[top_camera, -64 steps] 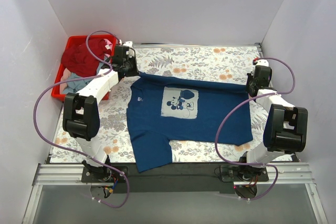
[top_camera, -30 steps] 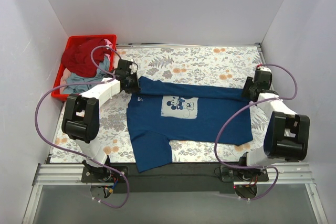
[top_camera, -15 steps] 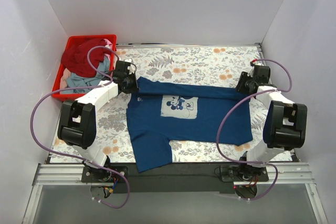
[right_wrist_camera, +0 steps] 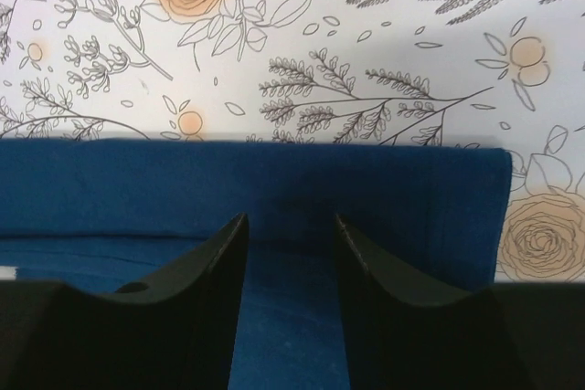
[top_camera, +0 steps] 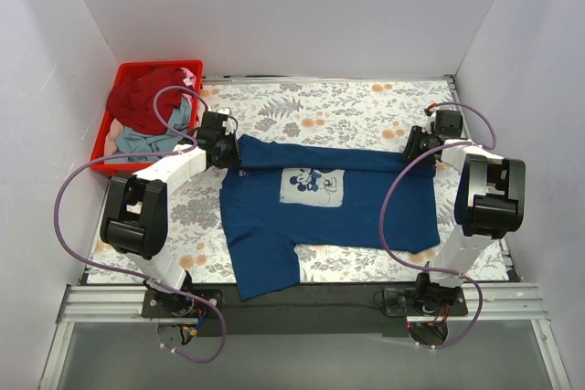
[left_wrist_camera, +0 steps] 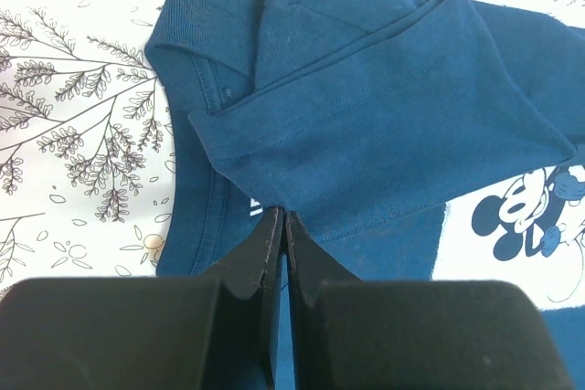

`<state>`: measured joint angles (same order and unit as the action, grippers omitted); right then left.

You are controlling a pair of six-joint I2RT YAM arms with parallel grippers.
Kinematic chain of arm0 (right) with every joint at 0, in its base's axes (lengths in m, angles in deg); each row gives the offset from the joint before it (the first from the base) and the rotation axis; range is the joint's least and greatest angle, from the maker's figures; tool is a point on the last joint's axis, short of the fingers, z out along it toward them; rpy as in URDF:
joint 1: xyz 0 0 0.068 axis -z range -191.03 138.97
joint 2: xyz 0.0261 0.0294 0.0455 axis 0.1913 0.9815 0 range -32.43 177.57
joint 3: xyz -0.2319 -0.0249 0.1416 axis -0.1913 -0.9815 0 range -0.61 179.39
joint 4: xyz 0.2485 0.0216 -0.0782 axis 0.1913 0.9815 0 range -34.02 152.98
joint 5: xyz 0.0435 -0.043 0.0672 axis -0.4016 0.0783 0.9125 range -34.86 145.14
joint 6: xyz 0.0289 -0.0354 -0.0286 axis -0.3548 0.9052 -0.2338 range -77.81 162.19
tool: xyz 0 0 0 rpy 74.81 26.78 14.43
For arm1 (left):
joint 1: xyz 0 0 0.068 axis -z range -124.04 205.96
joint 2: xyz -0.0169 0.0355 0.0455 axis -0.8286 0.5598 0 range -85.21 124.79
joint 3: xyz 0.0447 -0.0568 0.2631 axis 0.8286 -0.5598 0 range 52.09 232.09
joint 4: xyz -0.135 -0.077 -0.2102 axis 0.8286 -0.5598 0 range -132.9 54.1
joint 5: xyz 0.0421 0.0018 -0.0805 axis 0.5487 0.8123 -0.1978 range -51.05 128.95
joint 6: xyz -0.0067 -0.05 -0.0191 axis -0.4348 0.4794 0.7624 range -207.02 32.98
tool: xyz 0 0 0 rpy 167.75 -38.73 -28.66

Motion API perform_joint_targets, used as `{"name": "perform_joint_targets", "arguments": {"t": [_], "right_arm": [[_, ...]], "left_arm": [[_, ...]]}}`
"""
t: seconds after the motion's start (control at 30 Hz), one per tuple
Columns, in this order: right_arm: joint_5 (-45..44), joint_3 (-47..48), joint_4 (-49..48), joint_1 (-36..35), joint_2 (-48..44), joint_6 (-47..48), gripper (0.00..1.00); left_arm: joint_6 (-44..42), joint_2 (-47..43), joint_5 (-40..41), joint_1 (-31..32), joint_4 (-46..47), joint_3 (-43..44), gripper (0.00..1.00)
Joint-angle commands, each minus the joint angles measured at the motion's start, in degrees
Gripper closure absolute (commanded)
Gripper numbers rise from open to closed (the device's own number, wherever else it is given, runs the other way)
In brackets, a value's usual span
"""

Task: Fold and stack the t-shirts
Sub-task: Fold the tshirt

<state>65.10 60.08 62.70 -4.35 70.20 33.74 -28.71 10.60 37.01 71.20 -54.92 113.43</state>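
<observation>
The bench (top_camera: 329, 111) is covered by a white cloth (right_wrist_camera: 384, 15) printed with grey sprigs and orange flowers. Plain white panels enclose it: a back wall (top_camera: 292, 15), a left wall (top_camera: 37, 134) and a right wall (top_camera: 539, 89). The light is even and soft. A red crate (top_camera: 151, 65) stands in the far left corner, and an aluminium rail (top_camera: 101, 303) runs along the near edge.

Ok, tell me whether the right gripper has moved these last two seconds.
Yes. In the top view the right gripper moved left, away from the table edge on the right, over the navy t-shirt.

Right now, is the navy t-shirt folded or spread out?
Partly folded: the far edge of the navy t-shirt is doubled over onto its mouse print; the rest lies spread.
</observation>
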Motion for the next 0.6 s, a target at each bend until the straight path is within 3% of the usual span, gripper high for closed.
{"name": "perform_joint_targets", "arguments": {"t": [0.0,0.57], "right_arm": [[1.7,1.5,2.4,-0.3,0.3,1.6,0.52],[1.5,-2.5,8.4,-0.6,-6.3,1.6,0.61]], "left_arm": [[-0.7,-1.9,1.1,0.1,1.5,-0.9,1.0],[-0.8,-1.0,3.0,0.1,2.2,-1.4,1.0]]}}
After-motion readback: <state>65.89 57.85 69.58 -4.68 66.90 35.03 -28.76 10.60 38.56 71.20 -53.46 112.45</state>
